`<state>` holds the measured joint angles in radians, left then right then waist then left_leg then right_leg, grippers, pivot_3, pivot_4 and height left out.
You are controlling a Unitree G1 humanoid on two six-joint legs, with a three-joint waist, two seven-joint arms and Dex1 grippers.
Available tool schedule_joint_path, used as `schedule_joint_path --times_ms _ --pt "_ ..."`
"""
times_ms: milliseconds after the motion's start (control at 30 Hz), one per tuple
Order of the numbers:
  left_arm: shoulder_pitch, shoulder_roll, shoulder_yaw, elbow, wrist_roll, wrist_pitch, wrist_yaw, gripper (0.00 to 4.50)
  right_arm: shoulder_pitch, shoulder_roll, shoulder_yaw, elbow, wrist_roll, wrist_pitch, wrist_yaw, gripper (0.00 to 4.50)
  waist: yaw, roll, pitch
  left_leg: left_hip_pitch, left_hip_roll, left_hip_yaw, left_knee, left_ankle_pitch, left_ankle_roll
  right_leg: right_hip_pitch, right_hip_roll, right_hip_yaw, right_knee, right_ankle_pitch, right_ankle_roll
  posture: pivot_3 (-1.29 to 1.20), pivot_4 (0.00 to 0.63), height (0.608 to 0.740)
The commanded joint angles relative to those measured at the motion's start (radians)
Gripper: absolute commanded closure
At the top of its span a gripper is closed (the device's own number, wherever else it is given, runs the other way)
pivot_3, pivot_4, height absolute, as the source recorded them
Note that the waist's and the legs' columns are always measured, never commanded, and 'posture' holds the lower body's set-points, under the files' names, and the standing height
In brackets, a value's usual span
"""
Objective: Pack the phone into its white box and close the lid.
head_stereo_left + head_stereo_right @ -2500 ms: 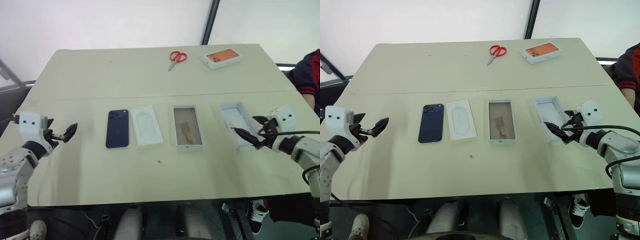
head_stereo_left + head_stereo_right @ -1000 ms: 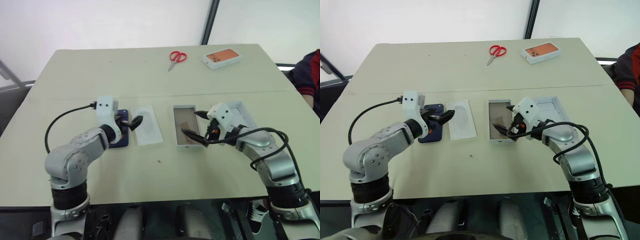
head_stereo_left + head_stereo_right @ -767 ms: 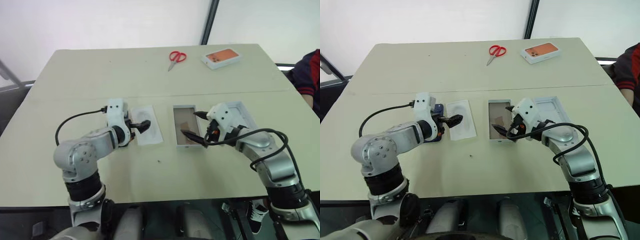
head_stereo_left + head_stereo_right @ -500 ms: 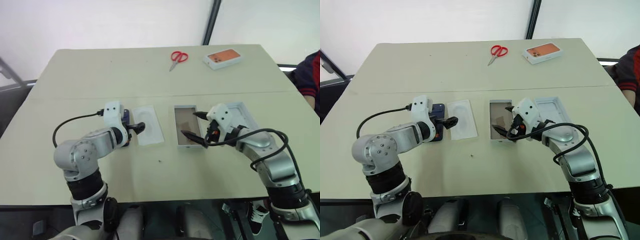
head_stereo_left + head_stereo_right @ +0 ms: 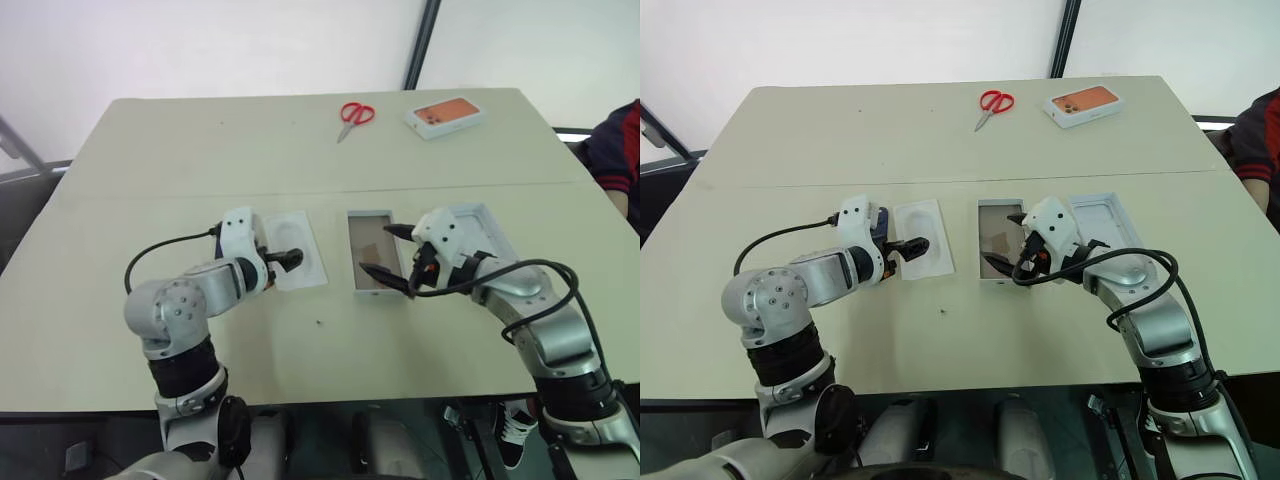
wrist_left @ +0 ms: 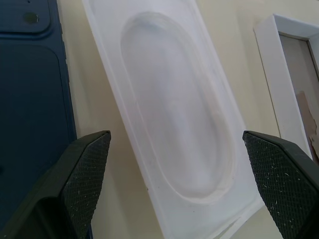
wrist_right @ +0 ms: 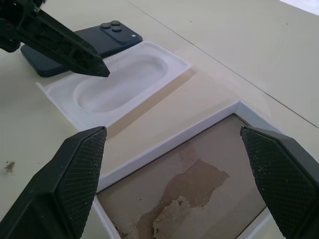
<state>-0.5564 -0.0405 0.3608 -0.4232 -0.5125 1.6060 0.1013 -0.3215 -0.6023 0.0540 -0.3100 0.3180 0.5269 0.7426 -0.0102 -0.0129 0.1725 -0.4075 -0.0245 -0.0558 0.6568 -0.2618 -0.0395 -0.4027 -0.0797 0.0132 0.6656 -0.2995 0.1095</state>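
Lying here: one phone [image 6: 30, 94], one white box [image 5: 1000, 243], one lid [image 5: 1108, 226].

We seem to be in a bare test room or lab: a plain beige table [image 5: 300, 150] fills the frame centre, blank white wall panels [image 5: 200, 45] with a dark seam run along the top, and a seated person's sleeve [image 5: 615, 150] shows at right edge.

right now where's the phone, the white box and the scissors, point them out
phone [image 7: 84, 45]: right wrist view, on its dark blue back, below the camera cluster
white box [image 5: 376, 250]: left eye view, on its tan-brown inner floor
scissors [image 5: 356, 112]: left eye view, on the red handles
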Motion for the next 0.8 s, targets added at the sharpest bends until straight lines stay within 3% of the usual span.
schedule_joint_path --times_ms 33,67,167,400,667,800 --pt "-0.026 -0.031 0.025 0.026 0.002 0.008 0.009 0.04 0.002 -0.008 -0.003 -0.049 0.011 0.000 0.010 0.00 0.001 0.000 0.000 0.000 0.000 0.000 0.000 0.000 0.000 0.000 0.000 0.000 0.000 0.000 0.000 0.00 0.150 0.740" --pt "-0.030 -0.047 0.039 0.041 0.003 0.008 0.012 0.04 0.005 -0.010 -0.001 -0.054 0.013 0.002 0.015 0.00 0.002 0.000 0.000 0.000 0.000 0.000 0.000 0.000 0.000 0.000 0.000 0.000 0.000 0.000 0.000 0.00 0.150 0.740" --pt "-0.038 -0.077 0.063 0.065 0.009 0.008 0.017 0.89 0.026 -0.030 0.013 -0.080 0.021 0.016 0.046 0.00 0.004 0.000 0.000 0.000 -0.001 0.000 0.000 0.000 0.001 0.001 0.000 0.000 0.000 0.000 0.000 0.00 0.150 0.740" --pt "-0.058 -0.103 0.117 0.078 0.020 0.008 0.025 4.47 0.043 -0.032 0.014 -0.099 0.015 0.022 0.050 0.00 0.001 0.000 0.000 0.000 -0.001 0.000 0.000 0.000 0.000 0.001 0.000 0.000 0.000 0.000 0.000 0.00 0.150 0.740" --pt "-0.095 -0.105 0.193 0.069 0.069 0.007 0.034 4.47 0.046 -0.033 0.014 -0.102 0.012 0.022 0.049 0.00 -0.001 -0.001 0.000 0.000 -0.001 0.000 0.000 0.000 0.000 0.001 0.000 -0.001 0.000 0.000 0.000 0.00 0.150 0.740" --pt "-0.165 -0.137 0.361 0.045 0.015 0.007 -0.009 4.47 0.040 -0.055 -0.006 -0.094 0.009 0.016 0.057 0.00 -0.001 -0.001 0.000 0.000 -0.001 0.000 0.000 0.000 0.000 0.001 0.000 -0.001 0.000 0.000 0.000 0.00 0.150 0.740"
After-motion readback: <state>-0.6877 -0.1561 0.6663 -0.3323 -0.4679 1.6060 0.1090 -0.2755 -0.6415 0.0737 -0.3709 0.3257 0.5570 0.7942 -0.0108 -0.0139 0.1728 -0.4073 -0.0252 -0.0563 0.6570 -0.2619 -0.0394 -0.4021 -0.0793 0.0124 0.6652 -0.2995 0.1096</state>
